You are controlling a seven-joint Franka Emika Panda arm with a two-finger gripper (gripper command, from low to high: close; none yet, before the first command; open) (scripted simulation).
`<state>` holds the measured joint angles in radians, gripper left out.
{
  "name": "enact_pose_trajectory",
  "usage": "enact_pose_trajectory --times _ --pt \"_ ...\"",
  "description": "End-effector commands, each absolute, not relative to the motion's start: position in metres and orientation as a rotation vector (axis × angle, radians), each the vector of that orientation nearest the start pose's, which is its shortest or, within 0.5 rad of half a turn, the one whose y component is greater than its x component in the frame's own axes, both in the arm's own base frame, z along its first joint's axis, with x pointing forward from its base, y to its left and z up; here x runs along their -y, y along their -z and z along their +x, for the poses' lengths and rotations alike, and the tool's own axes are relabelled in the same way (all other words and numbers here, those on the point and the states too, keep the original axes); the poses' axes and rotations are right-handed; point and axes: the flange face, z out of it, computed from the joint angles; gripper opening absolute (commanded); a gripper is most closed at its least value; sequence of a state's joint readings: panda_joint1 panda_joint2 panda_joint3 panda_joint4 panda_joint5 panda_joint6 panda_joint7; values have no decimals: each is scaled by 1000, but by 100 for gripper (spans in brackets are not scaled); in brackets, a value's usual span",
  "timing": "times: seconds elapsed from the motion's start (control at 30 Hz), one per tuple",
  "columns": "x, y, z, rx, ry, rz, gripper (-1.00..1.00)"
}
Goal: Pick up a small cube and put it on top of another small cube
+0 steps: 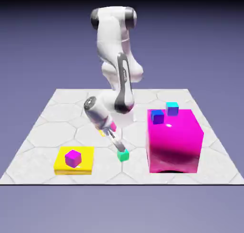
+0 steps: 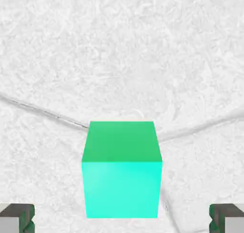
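- The green cube [image 1: 123,154] is sitting on the table [image 1: 109,172], to the exterior view's left of the big magenta block [image 1: 172,141].
- The gripper [image 2: 122,218] is leaning down, left of that block, its jaws standing wide with the green cube ungripped.
- The yellow slab [image 1: 60,165] is lying farther left of the block, carrying a purple cube [image 1: 73,158].
- A blue cube [image 1: 157,117] and a cyan-topped cube [image 1: 172,109] are resting on the block.
- Small lettering on the arm [image 1: 123,79] is showing, too tiny for me to read.
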<state>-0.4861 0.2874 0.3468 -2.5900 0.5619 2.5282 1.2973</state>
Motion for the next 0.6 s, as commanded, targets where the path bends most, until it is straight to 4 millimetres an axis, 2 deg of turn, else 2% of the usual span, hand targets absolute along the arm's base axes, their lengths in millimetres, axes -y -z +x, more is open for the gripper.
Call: enact_pose_trajectory --times 0.0,0.07,0.1,0.13,0.33,0.57 --pt "43 -128 392 -2457 -712 -1659 0" --pt "37 -110 388 -2459 -711 -1660 0" --pt "37 -110 388 -2459 -711 -1660 -100" --pt "37 -110 388 -2459 -711 -1660 -100" --pt "63 -177 402 -2456 -716 -1654 -100" --pt "140 -207 459 -2437 -747 -1593 -100"
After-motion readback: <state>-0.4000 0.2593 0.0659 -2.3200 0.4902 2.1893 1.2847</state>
